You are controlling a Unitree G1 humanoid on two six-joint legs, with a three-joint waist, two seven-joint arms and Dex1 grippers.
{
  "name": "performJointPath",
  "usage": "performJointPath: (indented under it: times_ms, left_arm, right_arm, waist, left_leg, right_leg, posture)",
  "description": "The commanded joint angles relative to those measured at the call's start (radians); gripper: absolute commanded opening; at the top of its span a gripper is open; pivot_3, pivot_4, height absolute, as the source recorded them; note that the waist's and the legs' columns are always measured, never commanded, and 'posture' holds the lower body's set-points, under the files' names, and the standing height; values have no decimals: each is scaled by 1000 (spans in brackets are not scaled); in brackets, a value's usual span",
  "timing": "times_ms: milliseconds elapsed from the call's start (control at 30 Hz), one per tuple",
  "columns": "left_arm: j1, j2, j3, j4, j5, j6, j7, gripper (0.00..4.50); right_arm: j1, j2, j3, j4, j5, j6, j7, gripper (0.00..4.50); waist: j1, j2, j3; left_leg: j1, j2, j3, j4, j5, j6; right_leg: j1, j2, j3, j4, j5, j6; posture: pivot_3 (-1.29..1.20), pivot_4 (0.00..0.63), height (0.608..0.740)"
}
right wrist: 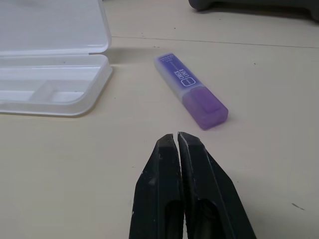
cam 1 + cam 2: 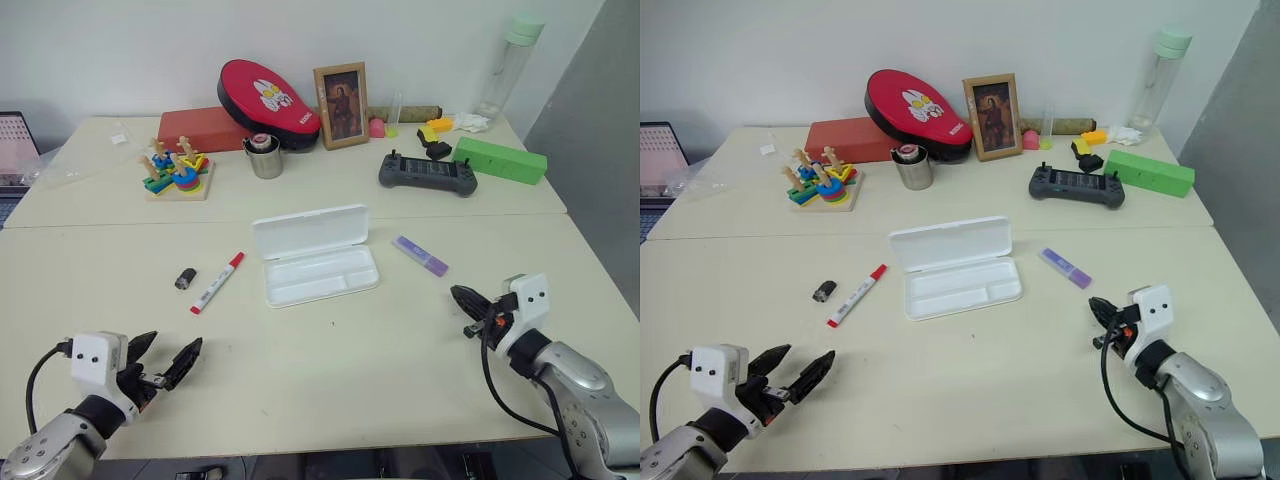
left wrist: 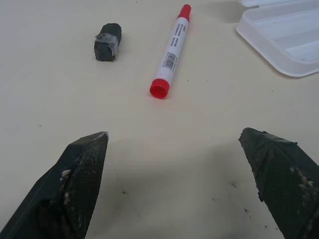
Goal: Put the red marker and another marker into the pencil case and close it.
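The white pencil case (image 2: 315, 255) lies open at the table's middle, lid folded back, its moulded tray bare. Left of it rests the red marker (image 2: 217, 282), also seen as the red marker (image 3: 172, 49) lying ahead of my left gripper (image 2: 170, 357), which hovers open near the front left edge with nothing between its fingers. The purple marker (image 2: 420, 255) lies right of the case. My right gripper (image 2: 462, 298) is shut and empty, a short way in front of the purple marker (image 1: 191, 90).
A small black cylinder (image 2: 186, 278) lies just left of the red marker. At the back stand a toy stacker (image 2: 176, 172), metal cup (image 2: 266, 157), red pouch (image 2: 268, 102), picture frame (image 2: 342, 105), game controller (image 2: 427, 172), green box (image 2: 500, 160) and bottle (image 2: 510, 65).
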Motion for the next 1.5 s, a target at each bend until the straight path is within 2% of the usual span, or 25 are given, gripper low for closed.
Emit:
performJointPath:
  times_ms: [33,167,1233,1467,1500]
  left_arm:
    - [3,-11,20,2,26,-65,-6,4500]
    - [-5,-3,22,-7,2,-25,2,4500]
    - [-13,21,33,3,-9,-22,-46,4500]
    - [-16,56,74,20,-26,-33,-90,4500]
    - [-18,57,74,20,-26,-34,-91,4500]
  right_arm:
    - [-13,1,-7,-12,8,-24,4,97]
    - [-16,0,-7,-7,7,-28,4,97]
    - [-22,3,7,22,-4,-58,20,97]
    - [-19,-29,-11,10,79,29,66,97]
    - [-19,-33,-11,13,72,22,64,261]
  waist:
    - [0,0,0]
    - [0,0,0]
    - [0,-1,0]
    - [0,-1,0]
    - [0,-1,0]
  left_leg:
    - [0,0,0,0,0,0]
    - [0,0,1,0,0,0]
    - [1,0,4,0,0,0]
    - [1,1,4,0,0,0]
    - [1,1,5,1,0,0]
  right_leg:
    - [0,0,0,0,0,0]
    - [0,0,1,0,0,0]
    - [-1,0,3,0,2,1]
    - [-1,0,3,0,3,1]
    - [-1,0,3,0,3,1]
  posture:
    - [0,150,740]
    - [0,150,740]
    - [0,150,740]
    - [0,150,740]
    - [0,150,740]
